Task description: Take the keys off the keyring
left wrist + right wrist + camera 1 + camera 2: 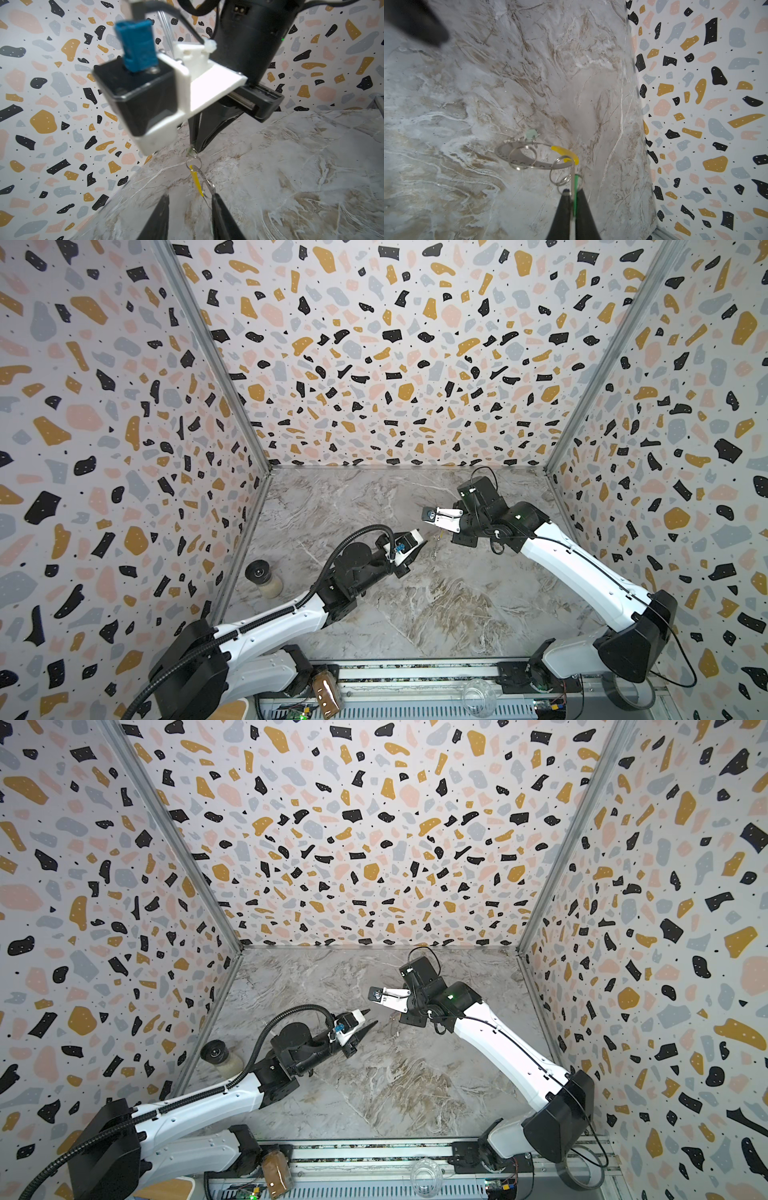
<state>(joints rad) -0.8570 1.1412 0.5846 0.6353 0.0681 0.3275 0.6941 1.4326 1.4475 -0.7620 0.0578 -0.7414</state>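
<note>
My right gripper (pixel 573 192) is shut on the bright green tag (pixel 576 194) of one of the keys, above the marble floor. Small split rings link it to the keyring (pixel 527 156), a thin grey dotted hoop that hangs below. Its yellow sleeve (pixel 564 153) is close to the jaws. The pale mint tag (pixel 531 134) hangs at the hoop's far side. My left gripper (pixel 190 198) is open. Its fingertips are still short of a small ring (pixel 207 189) beside the yellow sleeve (pixel 196 180). In both top views the left gripper (pixel 420 546) (pixel 371 1018) points at the hanging keyring (pixel 436 545).
A dark-lidded spice jar (pixel 264 578) stands near the left wall. On the front rail lie a jar of brown powder (pixel 326 693), a clear glass jar (pixel 478 697) and a dark tape roll (pixel 627 697). Terrazzo walls close in three sides.
</note>
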